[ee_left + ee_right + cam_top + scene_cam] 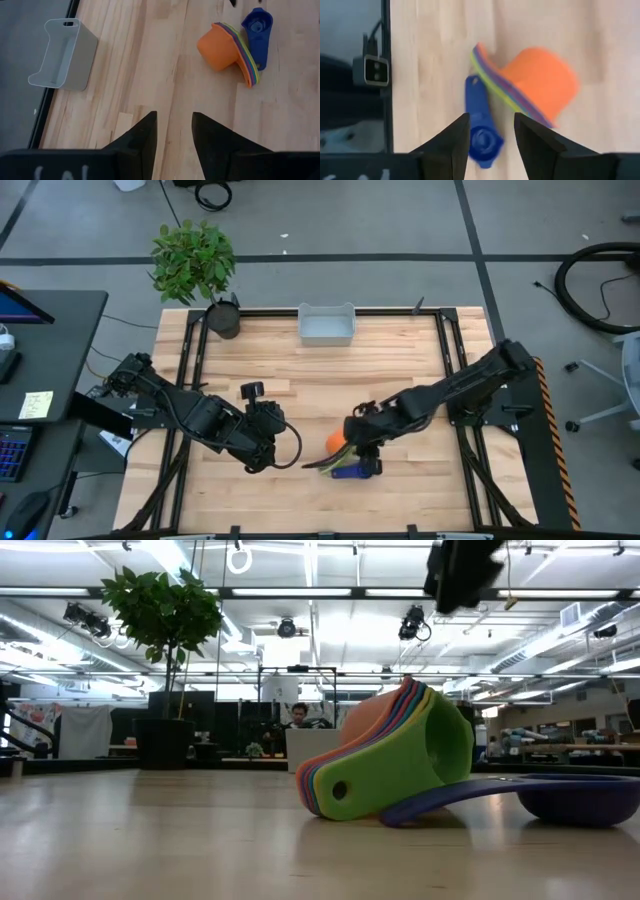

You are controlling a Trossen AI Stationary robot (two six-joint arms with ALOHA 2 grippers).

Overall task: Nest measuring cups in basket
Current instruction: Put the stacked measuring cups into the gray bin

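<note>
A nested stack of measuring cups, orange on the outside (336, 443) (222, 46) (537, 85), lies on its side near the table's near edge; in the low view its green rim (400, 765) faces the camera. A dark blue cup (350, 470) (257, 30) (482, 130) (575, 798) stands beside it, its handle lying alongside the stack's rims. My right gripper (362, 442) (491, 132) hangs open above the blue cup, well clear of it (460, 575). My left gripper (265, 452) (174, 132) is open, left of the cups. The pale basket (327, 325) (62, 55) sits at the far edge.
A potted plant in a dark round pot (222, 315) (165, 740) stands at the far-left corner, left of the basket. Bare wood lies between the cups and the basket. Black frame rails (195, 360) run along both table sides. A person shows far behind the table (298, 715).
</note>
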